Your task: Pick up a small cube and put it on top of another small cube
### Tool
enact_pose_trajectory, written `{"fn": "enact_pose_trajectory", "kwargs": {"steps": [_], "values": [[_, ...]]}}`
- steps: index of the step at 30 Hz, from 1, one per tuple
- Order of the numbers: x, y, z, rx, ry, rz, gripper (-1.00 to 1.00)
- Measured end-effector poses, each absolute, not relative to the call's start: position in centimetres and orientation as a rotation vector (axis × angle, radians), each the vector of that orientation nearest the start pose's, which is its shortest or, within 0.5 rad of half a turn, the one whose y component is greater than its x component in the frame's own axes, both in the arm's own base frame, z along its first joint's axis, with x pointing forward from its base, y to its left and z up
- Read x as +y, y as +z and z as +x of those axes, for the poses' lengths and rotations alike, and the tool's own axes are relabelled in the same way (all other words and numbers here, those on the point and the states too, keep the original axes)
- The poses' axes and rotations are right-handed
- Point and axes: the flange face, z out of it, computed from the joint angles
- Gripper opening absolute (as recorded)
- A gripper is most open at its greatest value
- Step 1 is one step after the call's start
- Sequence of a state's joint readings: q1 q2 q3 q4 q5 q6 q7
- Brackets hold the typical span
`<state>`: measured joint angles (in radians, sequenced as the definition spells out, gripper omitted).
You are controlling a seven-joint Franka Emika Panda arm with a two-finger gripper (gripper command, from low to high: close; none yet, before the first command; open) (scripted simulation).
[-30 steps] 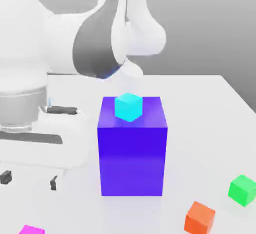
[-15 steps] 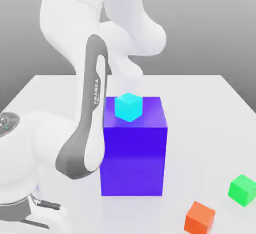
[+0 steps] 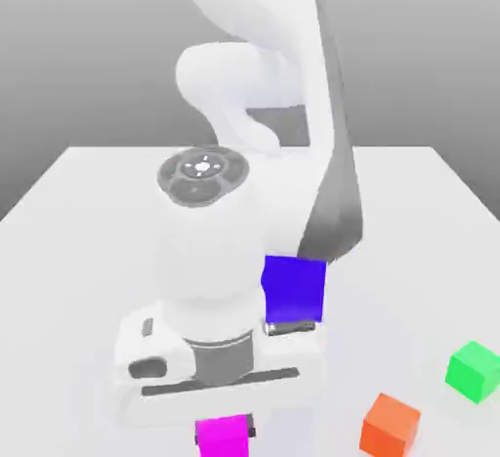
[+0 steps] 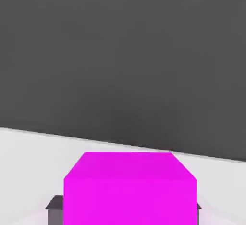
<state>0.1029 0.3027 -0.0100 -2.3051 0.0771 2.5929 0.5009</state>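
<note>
At the exterior view's left the white table [image 3: 59, 211] lies bare, and the arm's bulky white hand [image 3: 210, 279] stands low over its front edge, pointing downward. Directly beneath that hand, at the very bottom of the exterior view, sits the small magenta cube [image 3: 223, 436], and the gripper [image 3: 225, 433] is closed on it: a dark finger pad [image 4: 55, 208] presses against one flank of the cube in the hand view, with a sliver of the other pad at the opposite flank, so the jaws are clamped on the cube rather than standing apart. The cube is off the table. Just behind the hand, toward the exterior view's right, a corner of the big blue-purple block [image 3: 293, 287] shows past the arm; what may be on its top is hidden by the robot. Further right, near the table's front corner, the orange cube [image 3: 391, 424] and the green cube [image 3: 475, 371] sit close together but apart, untouched. As a judgement, the grasp looks made and the first half of the task is in hand; the lift is done, but the rest of the carry to another small cube and the placing on top of it are not yet done.
</note>
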Motion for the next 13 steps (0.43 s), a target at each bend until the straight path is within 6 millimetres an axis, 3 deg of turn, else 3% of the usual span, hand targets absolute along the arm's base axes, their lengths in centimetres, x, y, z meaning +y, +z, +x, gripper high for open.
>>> {"fn": "enact_pose_trajectory", "kwargs": {"steps": [3,6,9,10,13], "values": [[12.3,22.2,49.3,0.431,0.036,-3.084,-1.00],[20.0,22.6,44.9,0.098,0.025,-3.122,-1.00],[27.6,19.9,40.4,-0.248,0.007,-3.129,-1.00],[29.1,18.7,39.3,-0.321,0.003,-3.124,1.00],[29.1,18.7,39.3,-0.321,0.003,-3.124,1.00]]}}
